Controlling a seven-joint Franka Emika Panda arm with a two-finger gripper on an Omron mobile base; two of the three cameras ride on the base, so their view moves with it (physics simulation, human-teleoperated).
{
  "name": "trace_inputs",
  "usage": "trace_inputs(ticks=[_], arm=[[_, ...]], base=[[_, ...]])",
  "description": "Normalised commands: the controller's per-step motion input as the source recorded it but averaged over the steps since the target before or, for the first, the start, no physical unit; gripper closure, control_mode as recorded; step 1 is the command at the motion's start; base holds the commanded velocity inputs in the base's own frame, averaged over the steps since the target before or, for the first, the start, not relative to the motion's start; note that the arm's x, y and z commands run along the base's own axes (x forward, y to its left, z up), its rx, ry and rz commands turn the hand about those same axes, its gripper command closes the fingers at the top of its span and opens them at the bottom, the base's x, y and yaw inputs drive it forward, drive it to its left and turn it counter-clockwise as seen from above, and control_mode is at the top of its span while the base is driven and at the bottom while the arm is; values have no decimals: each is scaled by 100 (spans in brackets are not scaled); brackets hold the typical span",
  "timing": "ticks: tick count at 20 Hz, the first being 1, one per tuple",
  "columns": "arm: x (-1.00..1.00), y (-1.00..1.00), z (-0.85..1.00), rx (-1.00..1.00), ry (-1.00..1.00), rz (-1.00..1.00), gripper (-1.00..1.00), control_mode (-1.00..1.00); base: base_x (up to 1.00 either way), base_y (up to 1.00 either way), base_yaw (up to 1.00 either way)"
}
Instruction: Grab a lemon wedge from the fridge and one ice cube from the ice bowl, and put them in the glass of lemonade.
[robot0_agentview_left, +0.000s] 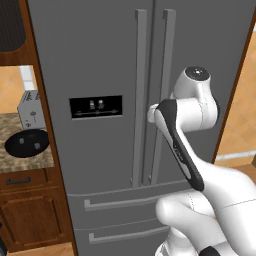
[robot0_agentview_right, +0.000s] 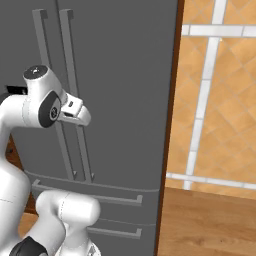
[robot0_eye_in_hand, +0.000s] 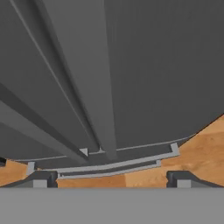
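- The fridge (robot0_agentview_left: 105, 65) stood shut, both French doors closed, so the lemon wedge, presumably inside, was hidden; neither the glass of lemonade nor an ice bowl could be made out.
- The right-door handle (robot0_agentview_left: 162, 95) was the thing the next move looked to turn on: a long grey bar, its long axis upright, standing just right of the seam between the doors, with the left-door handle (robot0_agentview_left: 139, 95) just beside it across that seam.
- The gripper (robot0_eye_in_hand: 109, 181) was close in front of the fridge, about halfway up that handle; in the hand view the handle ran from the top of the picture down to between the two finger tips, so it lay straight ahead, in the gap.
- The jaws stood wide apart, holding nothing, one tip to each side of the bar and not touching it as far as could be told.
- Below the handles, the two lower drawers (robot0_agentview_left: 120, 200) were closed too.
- Left of the fridge, on the stone counter (robot0_agentview_left: 25, 160), stood a grey toaster (robot0_agentview_left: 31, 111) and a dark round pan (robot0_agentview_left: 26, 142), well apart from the gripper.
- By my judgement the opening step was barely begun: the hand needed to advance onto the bar, close across its width, then pull.
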Motion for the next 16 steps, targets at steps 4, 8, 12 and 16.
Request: trace_inputs(ticks=[4,8,12,16], arm=[[0,0,0,0,0,0,-100,100],[0,0,0,0,0,0,-100,100],[0,0,0,0,0,0,-100,100],[0,0,0,0,0,0,-100,100]], base=[[0,0,0],[0,29,0],[-33,24,-1],[-48,13,0]])
